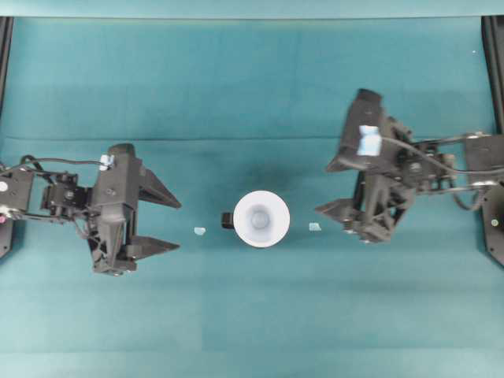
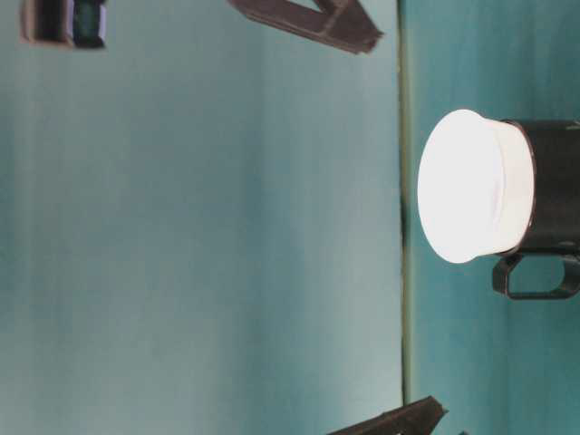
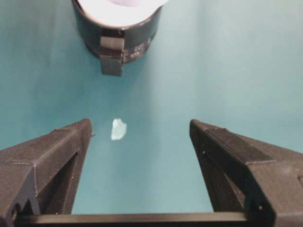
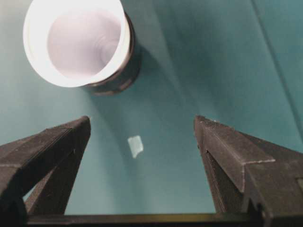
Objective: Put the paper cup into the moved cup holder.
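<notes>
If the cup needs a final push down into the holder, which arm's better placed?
Probably the left gripper. Its open fingers already point straight at the white paper cup seated in the glossy black handled cup holder, level with it. The right gripper, also open, sits angled and offset from that line.

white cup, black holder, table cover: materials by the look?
White tapered cup: likely paper, matte, with a thin rolled rim. It sits in the black round holder, which looks like plastic or glazed ceramic; its wall is glossy and the stubby handle moulded, but the pictures can't settle which. Teal table cover: matte, with faint fold lines, probably cloth or a soft mat.
</notes>
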